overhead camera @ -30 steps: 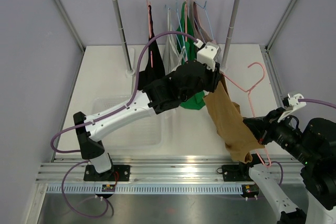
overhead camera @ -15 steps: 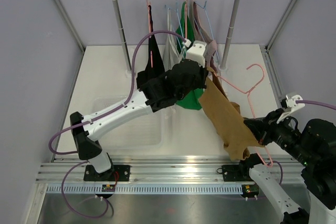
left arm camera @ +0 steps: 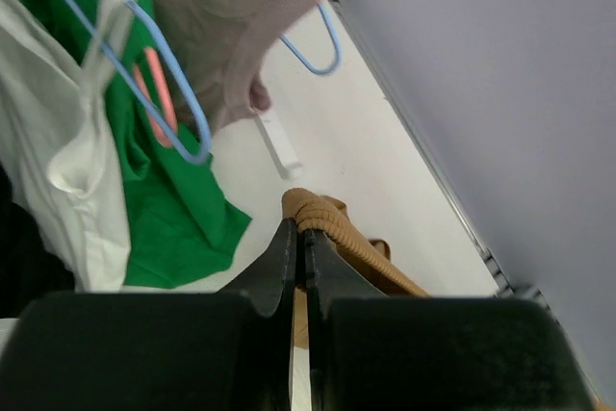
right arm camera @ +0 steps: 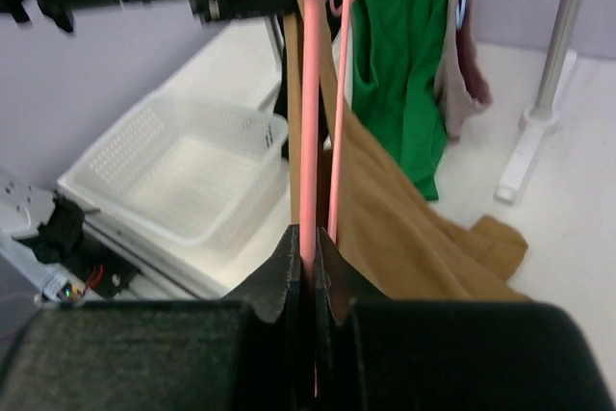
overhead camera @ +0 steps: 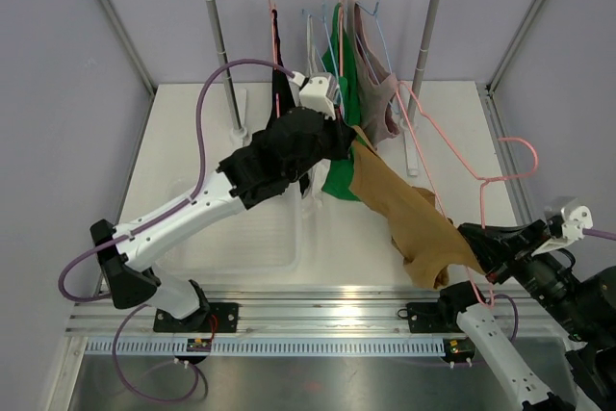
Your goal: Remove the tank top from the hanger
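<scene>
Between left jaws: strap of tank top (overhead camera: 404, 218) pinched | right jaws pinch pink hanger (right arm camera: 309, 93)

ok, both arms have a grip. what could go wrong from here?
1. The left gripper pinches only a thin rolled strap of the tank top; it may slip under tension.
2. It works right beside the hanging green top and blue hanger, which could snag.
3. The right gripper holds the pink hanger by thin wire; it may twist.
</scene>
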